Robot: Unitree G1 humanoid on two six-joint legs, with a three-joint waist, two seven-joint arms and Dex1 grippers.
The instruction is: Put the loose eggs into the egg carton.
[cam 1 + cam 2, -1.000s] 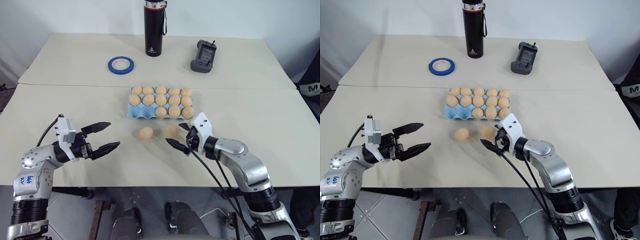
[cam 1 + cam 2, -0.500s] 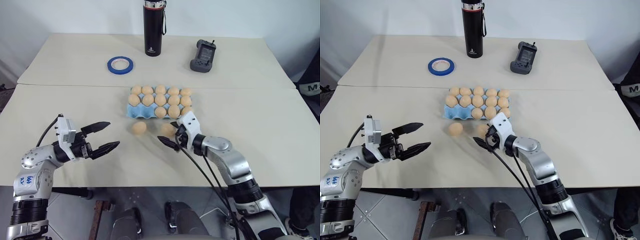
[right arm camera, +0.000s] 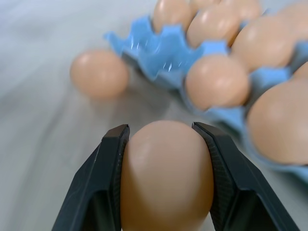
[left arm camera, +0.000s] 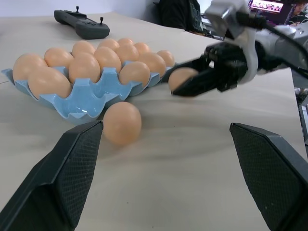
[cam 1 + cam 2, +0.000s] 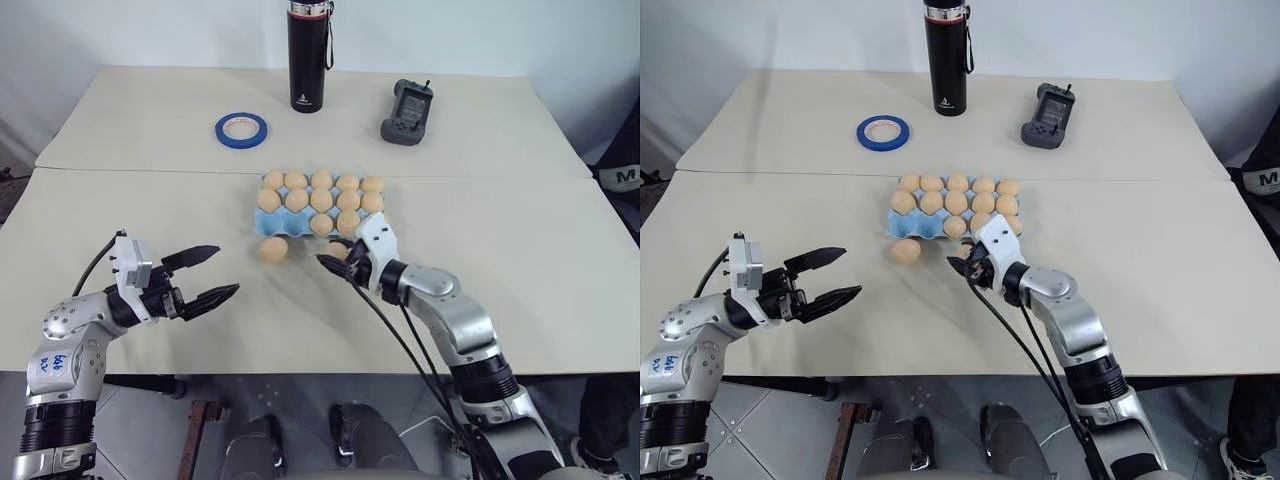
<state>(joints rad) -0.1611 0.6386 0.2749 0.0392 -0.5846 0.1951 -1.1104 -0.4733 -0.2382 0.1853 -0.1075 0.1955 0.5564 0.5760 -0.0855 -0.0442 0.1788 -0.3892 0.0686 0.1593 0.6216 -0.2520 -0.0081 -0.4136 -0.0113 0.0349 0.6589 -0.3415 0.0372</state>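
Beige bench (image 5: pixel 140 210) carries the light blue egg carton (image 5: pixel 268 227), nearly full, near its middle. One loose egg (image 5: pixel 272 249) lies just beside the carton's near corner. Seen from the head, the right pincer (image 5: pixel 338 262) sits at the carton's near edge, its load mostly hidden; its own wrist view shows both fingers (image 3: pixel 103 183) clamped on a second egg (image 3: pixel 166 175). Left pincer (image 5: pixel 205 273) hovers well apart with jaws spread wide and empty. Its wrist view shows two empty cups at the corner.
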